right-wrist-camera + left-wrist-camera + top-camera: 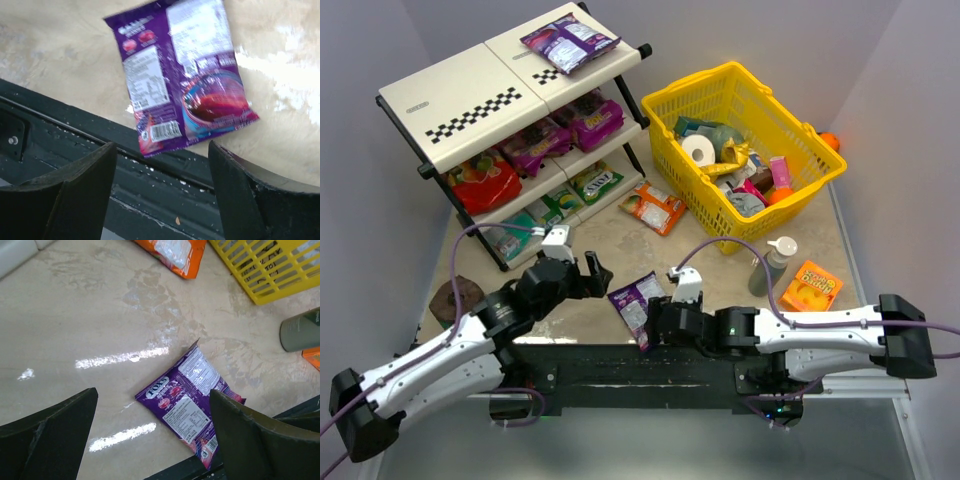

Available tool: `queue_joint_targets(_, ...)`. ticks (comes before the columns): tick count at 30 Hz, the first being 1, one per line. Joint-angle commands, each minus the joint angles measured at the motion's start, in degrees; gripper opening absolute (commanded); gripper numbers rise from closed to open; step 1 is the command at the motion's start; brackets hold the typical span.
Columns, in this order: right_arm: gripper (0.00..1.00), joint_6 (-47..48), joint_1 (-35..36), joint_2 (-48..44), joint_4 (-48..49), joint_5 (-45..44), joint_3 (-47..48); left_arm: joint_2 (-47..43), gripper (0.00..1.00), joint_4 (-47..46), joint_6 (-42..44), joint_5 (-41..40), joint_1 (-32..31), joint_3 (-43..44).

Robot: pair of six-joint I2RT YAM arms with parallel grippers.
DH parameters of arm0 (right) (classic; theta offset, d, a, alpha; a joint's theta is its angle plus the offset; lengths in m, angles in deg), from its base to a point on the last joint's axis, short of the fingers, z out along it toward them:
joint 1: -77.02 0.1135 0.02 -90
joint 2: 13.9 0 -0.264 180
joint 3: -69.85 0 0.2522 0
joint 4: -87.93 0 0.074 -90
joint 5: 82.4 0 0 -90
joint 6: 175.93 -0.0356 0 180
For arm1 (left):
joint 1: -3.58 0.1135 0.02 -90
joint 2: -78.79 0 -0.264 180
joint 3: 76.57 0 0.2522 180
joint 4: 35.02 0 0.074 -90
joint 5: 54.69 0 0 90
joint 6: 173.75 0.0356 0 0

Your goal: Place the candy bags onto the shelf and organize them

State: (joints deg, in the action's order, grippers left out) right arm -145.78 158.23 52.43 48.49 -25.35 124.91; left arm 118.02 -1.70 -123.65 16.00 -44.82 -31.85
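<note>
Pale, glossy tabletop (100, 315) fills both wrist views and looks slick. The right gripper (162, 150) sits low with its jaws apart and nothing between them. Just beyond its fingertips the purple candy bag (180, 75) lies flat and free, one lower corner overlapping the black rail (75, 140) at the near edge. The left gripper (154, 391) hovers above the same bag, jaws at their widest, also empty. The main risk, as I judge it, is that a thin pouch on a smooth surface gives fingers little to bite, so a shallow close could skid off the film or nudge the bag further over the rail. With both grippers near one bag, the arms could also knock each other. Further out, the orange bag (655, 207) lies near the shelf (470, 95) foot, and the grey bottle (772, 265) stands beside the yellow basket (720, 72). A wide swing by the right arm could tip the bottle. A corner grip would let the pouch dangle and catch a shelf lip.
</note>
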Motion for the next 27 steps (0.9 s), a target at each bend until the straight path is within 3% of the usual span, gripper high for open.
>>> queue_joint_targets(1, 0.78, -13.6, -0.09, -2.25, 2.29, 1.13, -5.52, 7.26, 0.95, -14.0, 0.52, 6.47, -0.03, -1.95)
queue_joint_targets(6, 0.78, -18.97, -0.09, -2.95, 5.27, 1.83, -9.65, 15.6, 0.82, -27.52, 3.25, 13.41, -0.11, -3.8)
queue_joint_targets(12, 0.78, -21.88, -0.44, -7.78, 17.91, 1.84, -18.44, 22.72, 0.71, -36.31, 4.57, 17.1, -0.03, -5.91)
queue_joint_targets(15, 0.77, -21.18, -1.05, -7.62, 18.99, 1.4, -18.89, 25.36, 0.68, -39.92, 4.39, 18.42, -0.03, -7.4)
queue_joint_targets(27, 0.67, -24.6, -4.39, -2.26, 33.75, 5.53, -24.6, 32.41, 0.55, -44.78, 2.73, 15.98, -0.11, -14.78)
